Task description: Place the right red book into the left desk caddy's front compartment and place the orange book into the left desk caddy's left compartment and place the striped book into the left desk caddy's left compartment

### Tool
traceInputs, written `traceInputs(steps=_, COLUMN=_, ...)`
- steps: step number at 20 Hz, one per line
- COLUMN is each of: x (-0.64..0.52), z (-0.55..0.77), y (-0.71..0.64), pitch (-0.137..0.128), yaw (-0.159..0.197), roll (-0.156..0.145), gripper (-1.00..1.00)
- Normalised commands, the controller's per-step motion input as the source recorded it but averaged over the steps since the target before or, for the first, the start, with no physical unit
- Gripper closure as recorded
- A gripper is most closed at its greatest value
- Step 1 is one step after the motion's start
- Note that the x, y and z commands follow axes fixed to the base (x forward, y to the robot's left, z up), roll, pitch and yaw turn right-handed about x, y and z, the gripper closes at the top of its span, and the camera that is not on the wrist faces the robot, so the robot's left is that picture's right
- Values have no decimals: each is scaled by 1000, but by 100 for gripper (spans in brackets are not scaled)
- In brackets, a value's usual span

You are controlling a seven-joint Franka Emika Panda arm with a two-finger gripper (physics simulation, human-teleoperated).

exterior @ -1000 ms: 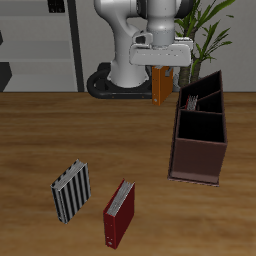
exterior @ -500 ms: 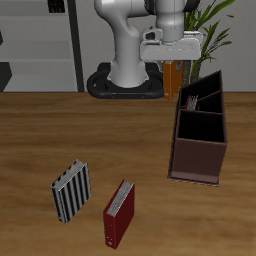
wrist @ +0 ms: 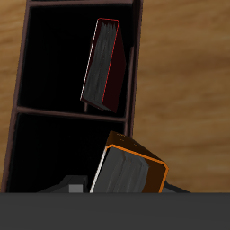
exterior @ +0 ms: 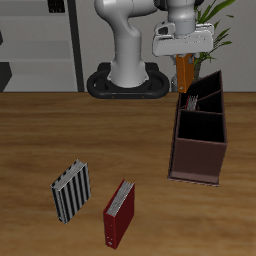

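- The orange book (exterior: 184,70) hangs upright in the air, held at its top by the gripper (exterior: 182,52), whose jaws are clamped on it.
- In the wrist view the orange book (wrist: 131,169) shows its orange cover edge around a grey block of pages, tilted, over the lower black compartment of the caddy.
- The left desk caddy (exterior: 198,160) stands on the table (exterior: 60,130) below and just in front of the hanging book, its long side running from the table's back toward its front edge.
- Its dark reddish-brown walls slant, and black dividers split it into compartments in a row.
- The right red book (wrist: 103,66) already leans inside one black-lined compartment (wrist: 63,54), tilted against a wall; in the exterior view it (exterior: 203,99) shows as a slanted shape in the caddy's middle section.
- The striped book (exterior: 72,191) stands upright on the table near the front edge, well apart from the caddy.
- Another red book (exterior: 119,213) stands upright just beside the striped one, nearer the front edge, white page edges showing.
- Behind the table stand the robot's base (exterior: 125,80) and a green plant (exterior: 215,25).
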Motion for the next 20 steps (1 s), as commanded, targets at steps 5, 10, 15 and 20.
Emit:
traceInputs(steps=5, x=-43, z=29, y=183, pitch=14, yaw=-8, roll=25, gripper=100)
traceInputs(steps=10, x=46, z=48, y=233, pitch=-12, yaw=32, roll=46, gripper=100)
traceInputs(steps=15, x=148, z=3, y=211, pitch=8, yaw=8, roll=25, gripper=100)
traceInputs(steps=20, x=126, z=17, y=107, pitch=10, yaw=8, roll=13, gripper=100)
